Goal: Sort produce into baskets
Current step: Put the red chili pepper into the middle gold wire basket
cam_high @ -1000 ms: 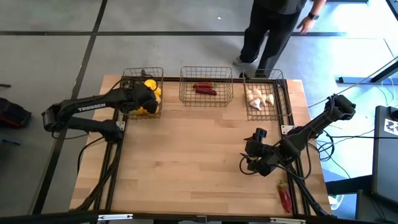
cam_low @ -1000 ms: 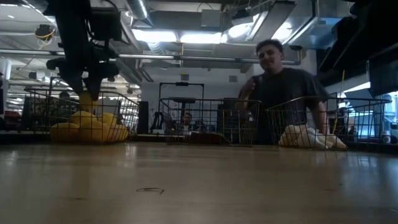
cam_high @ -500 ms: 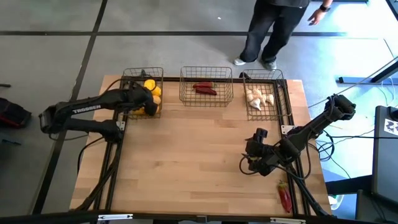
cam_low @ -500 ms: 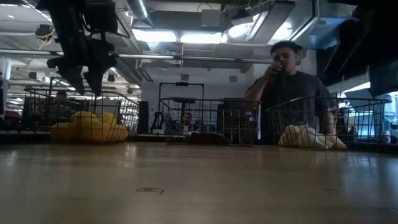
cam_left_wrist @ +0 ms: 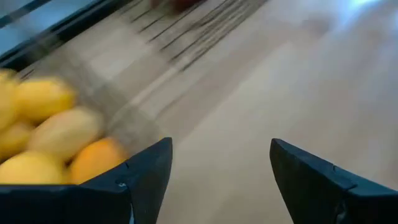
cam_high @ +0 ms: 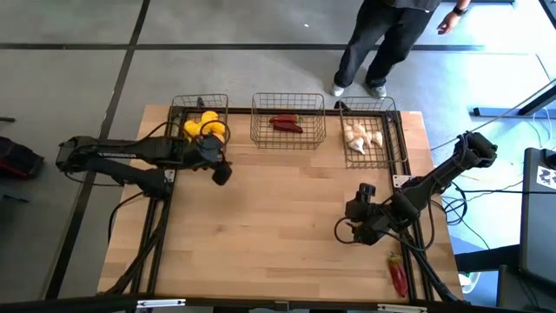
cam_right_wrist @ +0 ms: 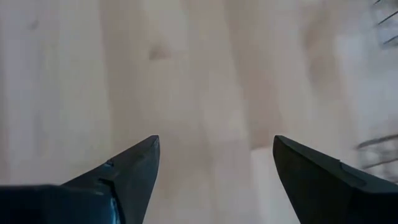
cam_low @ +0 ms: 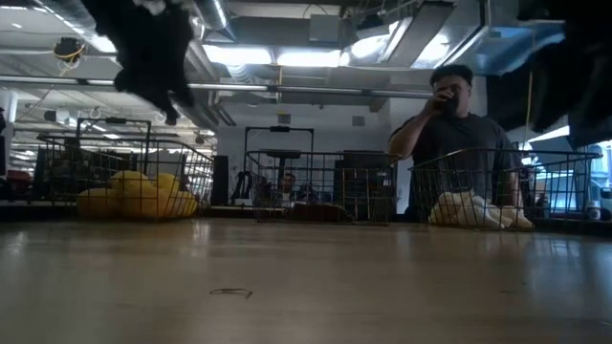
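Lemons (cam_high: 207, 127) fill the left basket (cam_high: 184, 105); both claws, left (cam_high: 222, 173) and right (cam_high: 346, 233), apparently gape empty.

Three baskets in a row along table (cam_high: 261, 217) 12 o'clock edge, lemons (cam_high: 207, 127) in 10 o'clock basket (cam_high: 178, 113), chilies (cam_high: 287, 124) in centre basket (cam_high: 261, 122), garlic (cam_high: 361, 137) in 2 o'clock basket (cam_high: 395, 130), one chili (cam_high: 398, 275) at 4 o'clock edge.

The table (cam_high: 287, 217) is pale planked wood, smooth and matt (grain lines visible). The baskets (cam_high: 287, 130) are thin dark metal wire. Lemons (cam_left_wrist: 56, 134) look smooth-skinned, faintly glossy.
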